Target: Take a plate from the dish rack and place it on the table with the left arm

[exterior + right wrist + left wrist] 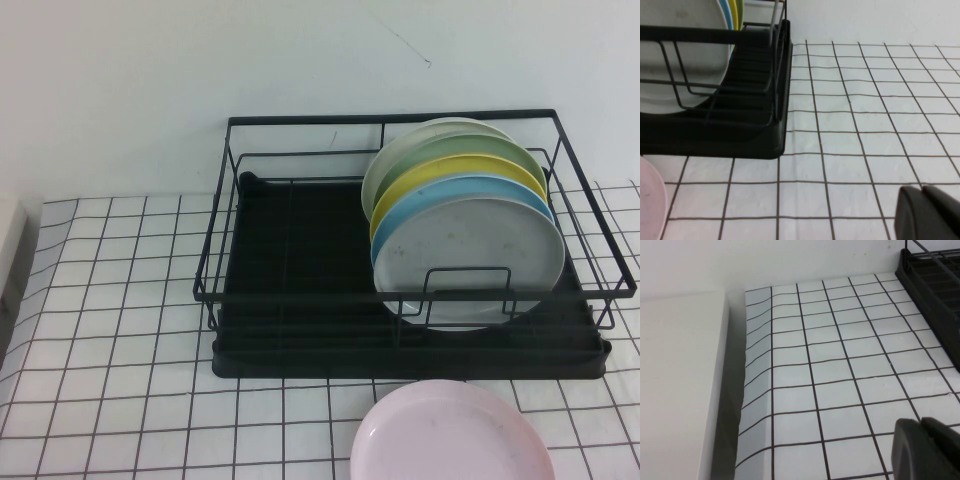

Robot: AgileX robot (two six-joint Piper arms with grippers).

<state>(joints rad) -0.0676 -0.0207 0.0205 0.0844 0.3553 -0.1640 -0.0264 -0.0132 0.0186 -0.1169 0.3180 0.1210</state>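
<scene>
While your left gripper [925, 450] hangs over bare table [840, 370] left of the dish rack [300, 290] with its jaws pressed together on nothing, the plate [470, 250] stands on edge in the rack's right half — frontmost of 5, with the light blue plate [440, 195] right behind it. You have a pink plate [450, 435] lying flat on the table just in front of the rack. Your right gripper [930, 212] sits low over the table to the rack's right — its jaws look closed, holding nothing.
</scene>
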